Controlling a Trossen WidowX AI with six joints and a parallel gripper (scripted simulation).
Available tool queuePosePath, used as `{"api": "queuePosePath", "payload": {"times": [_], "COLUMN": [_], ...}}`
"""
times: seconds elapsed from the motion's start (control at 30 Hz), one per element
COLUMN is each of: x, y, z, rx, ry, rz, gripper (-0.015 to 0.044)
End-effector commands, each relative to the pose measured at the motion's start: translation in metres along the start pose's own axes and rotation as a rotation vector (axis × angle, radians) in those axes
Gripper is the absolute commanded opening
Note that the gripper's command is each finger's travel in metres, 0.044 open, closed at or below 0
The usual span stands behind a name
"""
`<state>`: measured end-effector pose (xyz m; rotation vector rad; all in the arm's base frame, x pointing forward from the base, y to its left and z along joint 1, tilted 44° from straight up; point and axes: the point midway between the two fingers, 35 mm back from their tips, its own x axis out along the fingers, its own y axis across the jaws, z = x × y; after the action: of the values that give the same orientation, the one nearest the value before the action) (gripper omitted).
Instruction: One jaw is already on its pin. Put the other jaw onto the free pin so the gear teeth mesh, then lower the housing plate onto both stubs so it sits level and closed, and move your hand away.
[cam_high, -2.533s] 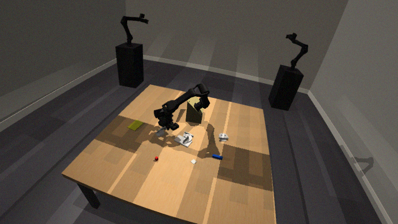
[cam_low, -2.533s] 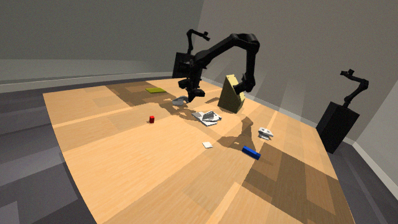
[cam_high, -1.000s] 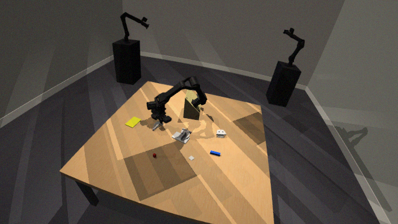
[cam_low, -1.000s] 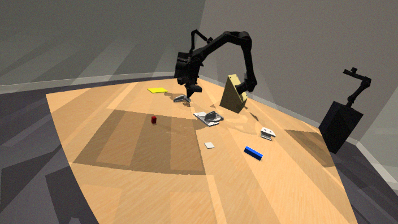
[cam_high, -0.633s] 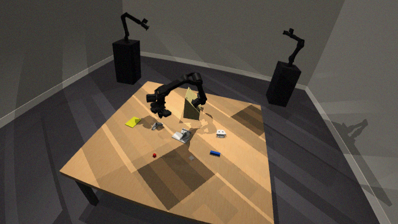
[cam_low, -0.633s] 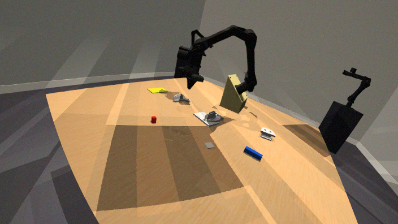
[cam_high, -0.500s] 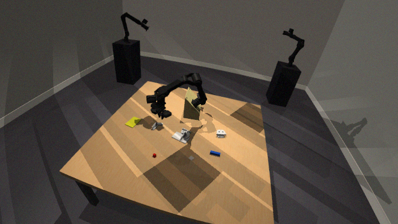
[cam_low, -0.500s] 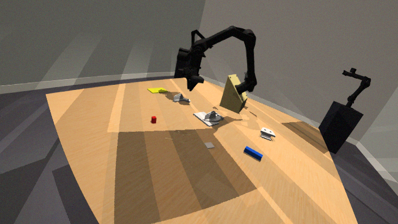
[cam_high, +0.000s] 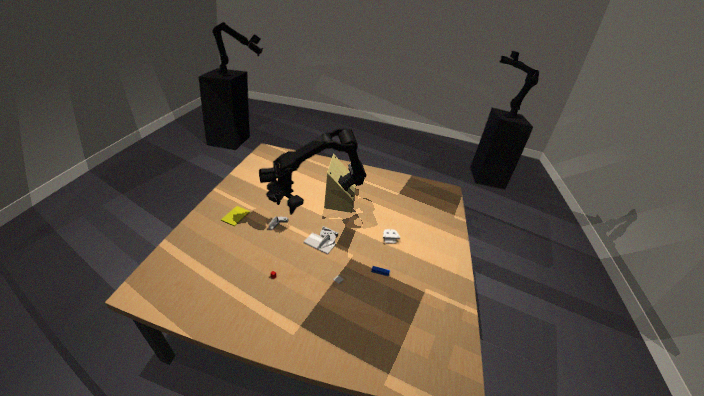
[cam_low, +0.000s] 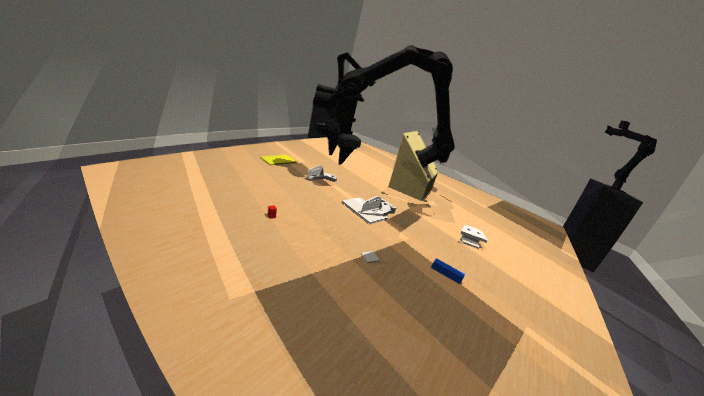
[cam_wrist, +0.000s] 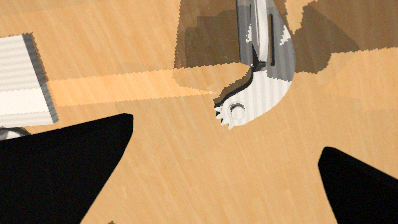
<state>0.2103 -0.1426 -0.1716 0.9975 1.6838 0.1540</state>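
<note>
The loose white jaw (cam_high: 274, 223) (cam_low: 315, 173) (cam_wrist: 266, 92) lies on the table, its toothed end with a round hole showing in the wrist view. My gripper (cam_high: 286, 207) (cam_low: 336, 158) (cam_wrist: 225, 139) is open and empty, above the table by this jaw. In the wrist view the toothed end shows beyond the gap between the fingertips. The white base plate (cam_high: 313, 241) (cam_low: 354, 205) (cam_wrist: 20, 75) carries the other jaw (cam_low: 372, 204); its pins and teeth are too small to make out. The white housing plate (cam_high: 391, 233) (cam_low: 473, 231) stands apart, right of the base, with two holes on top.
A yellow square (cam_high: 233, 216) (cam_low: 276, 159) lies beyond the loose jaw. A tall tan wedge (cam_high: 338, 196) (cam_low: 411, 175) stands behind the base, near my arm. A red block (cam_high: 273, 275) (cam_low: 272, 212), a small grey square (cam_high: 338, 279) (cam_low: 370, 257) and a blue bar (cam_high: 380, 271) (cam_low: 448, 271) lie nearer the front.
</note>
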Motion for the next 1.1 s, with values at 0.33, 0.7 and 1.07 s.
{"api": "queuePosePath", "payload": {"times": [0.33,0.7,1.07], "x": [0.0002,0.0002,-0.0087], "y": [0.0002,0.0002,0.0007], "z": [-0.0003,-0.0003,-0.001], "rx": [0.003,0.003,-0.006], "ry": [0.001,0.001,0.008], "rz": [0.001,0.001,-0.005], "gripper": [0.044,0.044,0.0151]}}
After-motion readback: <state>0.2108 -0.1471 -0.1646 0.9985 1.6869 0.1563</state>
